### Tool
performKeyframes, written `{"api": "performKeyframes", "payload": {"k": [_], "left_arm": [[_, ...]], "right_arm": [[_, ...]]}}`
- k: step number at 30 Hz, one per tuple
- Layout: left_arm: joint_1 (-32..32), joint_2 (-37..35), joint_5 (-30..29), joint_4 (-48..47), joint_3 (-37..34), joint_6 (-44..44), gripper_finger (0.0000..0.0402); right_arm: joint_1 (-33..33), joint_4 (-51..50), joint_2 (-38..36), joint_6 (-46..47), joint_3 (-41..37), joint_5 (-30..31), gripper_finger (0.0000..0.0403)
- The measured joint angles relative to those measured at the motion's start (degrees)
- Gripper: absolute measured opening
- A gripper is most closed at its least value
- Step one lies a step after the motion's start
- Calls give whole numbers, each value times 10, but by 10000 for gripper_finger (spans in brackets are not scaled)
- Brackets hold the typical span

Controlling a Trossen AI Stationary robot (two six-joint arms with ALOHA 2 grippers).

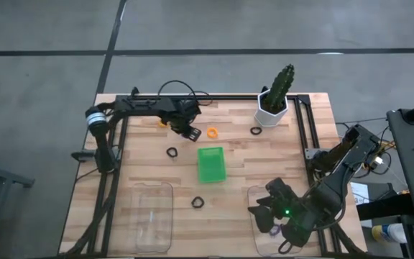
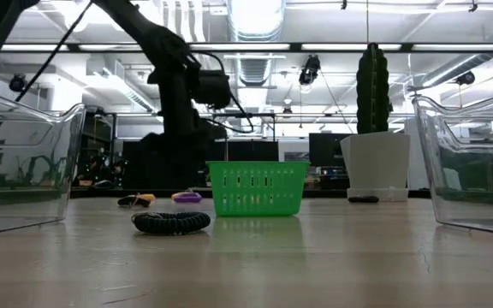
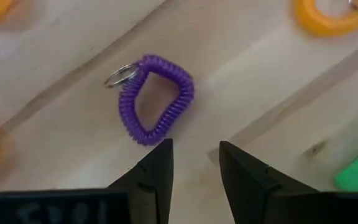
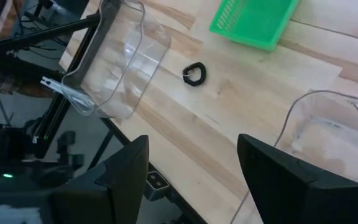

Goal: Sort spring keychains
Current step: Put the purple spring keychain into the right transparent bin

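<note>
Left gripper (image 1: 190, 132) hovers near the table's far side, fingers (image 3: 157, 168) slightly parted and empty, just short of a purple spring keychain (image 3: 156, 99) lying flat on the wood. Rightward lie an orange keychain (image 1: 212, 132), the green tray (image 1: 211, 164) and a black keychain (image 1: 198, 203) nearer the front. Right gripper (image 1: 264, 214) sits spread wide, empty, over the right clear container (image 4: 328, 134).

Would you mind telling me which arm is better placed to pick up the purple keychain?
Left. The left gripper hovers open right by the purple keychain, while the right gripper sits over the near clear container.
</note>
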Motion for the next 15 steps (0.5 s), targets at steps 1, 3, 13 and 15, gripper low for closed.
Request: {"api": "performKeyframes", "payload": {"k": [1, 3, 13, 15], "left_arm": [[0, 6, -4, 1, 0, 7, 122], [1, 20, -7, 1, 0, 19, 122], [0, 40, -50, 25, 0, 66, 122], [0, 42, -54, 33, 0, 78, 119]], "right_arm": [[0, 0, 0, 2, 0, 0, 241], [0, 0, 0, 6, 0, 0, 243], [0, 2, 0, 21, 0, 0, 236], [0, 2, 0, 21, 0, 0, 235]]}}
